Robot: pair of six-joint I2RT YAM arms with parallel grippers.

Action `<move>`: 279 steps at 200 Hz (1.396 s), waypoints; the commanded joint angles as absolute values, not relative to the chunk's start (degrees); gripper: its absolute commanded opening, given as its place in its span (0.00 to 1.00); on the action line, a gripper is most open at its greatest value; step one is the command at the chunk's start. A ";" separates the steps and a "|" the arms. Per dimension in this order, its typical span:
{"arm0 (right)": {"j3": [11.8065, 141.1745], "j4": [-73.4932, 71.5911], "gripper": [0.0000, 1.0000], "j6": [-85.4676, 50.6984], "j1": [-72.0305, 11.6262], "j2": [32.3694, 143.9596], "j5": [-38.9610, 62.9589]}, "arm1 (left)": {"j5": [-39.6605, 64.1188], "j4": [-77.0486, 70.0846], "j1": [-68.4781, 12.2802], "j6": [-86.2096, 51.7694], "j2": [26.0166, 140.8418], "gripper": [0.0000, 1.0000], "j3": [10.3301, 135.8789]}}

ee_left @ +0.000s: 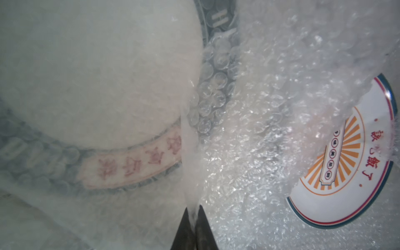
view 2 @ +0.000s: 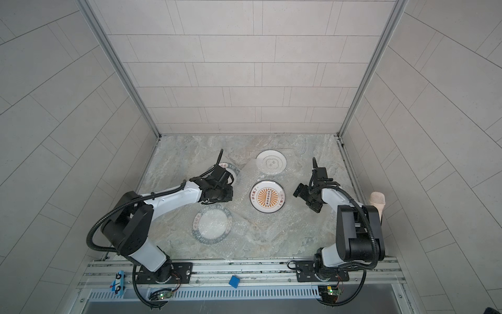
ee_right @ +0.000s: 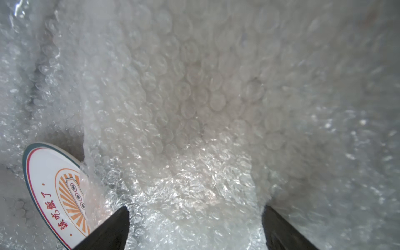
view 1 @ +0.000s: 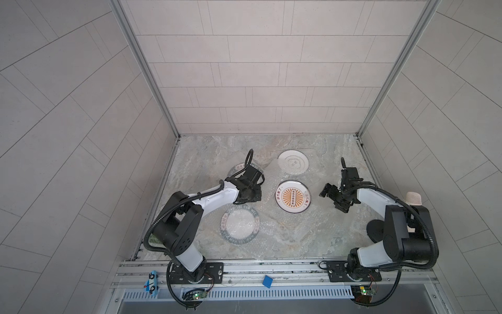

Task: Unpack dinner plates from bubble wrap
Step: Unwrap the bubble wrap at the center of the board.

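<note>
Currently, the left gripper is clamped on a raised fold of bubble wrap covering a green-rimmed plate. The right gripper stands with jaws apart over bubble wrap, beside the uncovered sunburst plate at mid-table. A second green-rimmed plate lies under bubble wrap nearer the arm bases. The grey-ringed plate lies toward the back wall.

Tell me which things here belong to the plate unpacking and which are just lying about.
Job: sunburst plate, grey-ringed plate, near green-rimmed plate, far green-rimmed plate, bubble wrap, left tool pinching it.
Lying about: pinkish cup, blue block, blue toy car.
</note>
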State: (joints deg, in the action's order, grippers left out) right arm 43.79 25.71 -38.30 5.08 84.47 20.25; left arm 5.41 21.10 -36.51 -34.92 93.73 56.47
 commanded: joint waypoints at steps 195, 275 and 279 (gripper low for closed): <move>49.96 27.59 0.97 -37.15 9.40 84.46 16.87 | -1.94 21.30 -42.77 -33.04 74.92 0.61 57.81; 53.51 33.86 1.00 -32.66 4.00 73.28 13.86 | 17.49 20.94 -51.11 -32.77 98.32 0.70 74.05; 53.44 33.78 1.00 -32.45 3.12 73.26 13.94 | 18.54 20.42 -50.72 -33.62 99.40 0.70 73.94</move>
